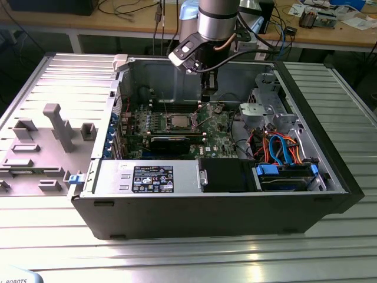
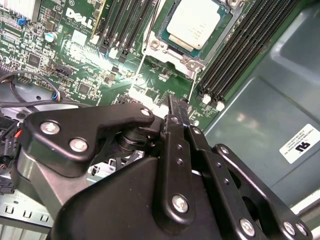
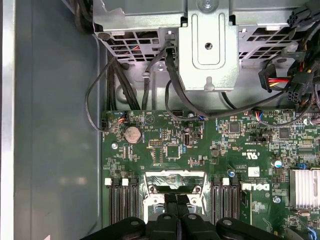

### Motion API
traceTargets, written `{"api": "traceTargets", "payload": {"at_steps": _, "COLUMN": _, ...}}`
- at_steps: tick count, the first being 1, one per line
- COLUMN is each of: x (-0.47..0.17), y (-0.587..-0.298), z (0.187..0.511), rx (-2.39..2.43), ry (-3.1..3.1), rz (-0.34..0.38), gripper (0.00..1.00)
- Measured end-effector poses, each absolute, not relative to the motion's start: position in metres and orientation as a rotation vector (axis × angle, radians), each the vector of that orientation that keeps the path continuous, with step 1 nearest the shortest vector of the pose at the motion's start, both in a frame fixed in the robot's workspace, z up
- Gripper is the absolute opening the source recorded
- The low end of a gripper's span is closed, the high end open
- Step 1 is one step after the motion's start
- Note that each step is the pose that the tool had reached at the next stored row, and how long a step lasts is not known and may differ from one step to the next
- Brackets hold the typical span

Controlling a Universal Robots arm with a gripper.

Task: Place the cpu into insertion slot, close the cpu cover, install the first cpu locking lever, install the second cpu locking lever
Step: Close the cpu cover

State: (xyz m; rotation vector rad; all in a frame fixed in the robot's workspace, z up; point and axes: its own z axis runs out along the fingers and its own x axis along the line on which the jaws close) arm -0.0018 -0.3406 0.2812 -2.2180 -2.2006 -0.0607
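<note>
The cpu [image 2: 192, 22] is a silver-grey square lying flat in the insertion slot [image 2: 165, 47] on the green motherboard [image 1: 215, 132]; it is also a pale square [image 1: 179, 122] in the exterior view. A silver metal band, likely the cpu cover [image 3: 175, 177], lies across the socket's end; I cannot tell if it is down. Two thin wire levers [image 2: 138, 67] run out from the socket's corners. My gripper [image 2: 175, 106] hangs just above the board beside the socket, shut with nothing between its black fingers [image 3: 170, 215]. It sits to the exterior view's right of the cpu [image 1: 207, 94].
Black memory slots [image 2: 240, 50] flank the socket on both sides. A metal drive cage [image 3: 207, 50] with black cables [image 3: 175, 95] stands past the board. The case's steel walls [image 1: 153, 73] enclose everything, with a power supply [image 1: 147, 177] and blue-cabled drive bay [image 1: 283, 168] at the front.
</note>
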Motion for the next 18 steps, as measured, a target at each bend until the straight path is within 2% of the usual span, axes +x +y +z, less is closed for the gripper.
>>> {"api": "traceTargets", "payload": {"at_steps": 18, "x": 0.0057, "y": -0.3407, "z": 0.2808, "rx": -2.216, "ry": -2.200, "rz": -0.057, "gripper": 0.11}}
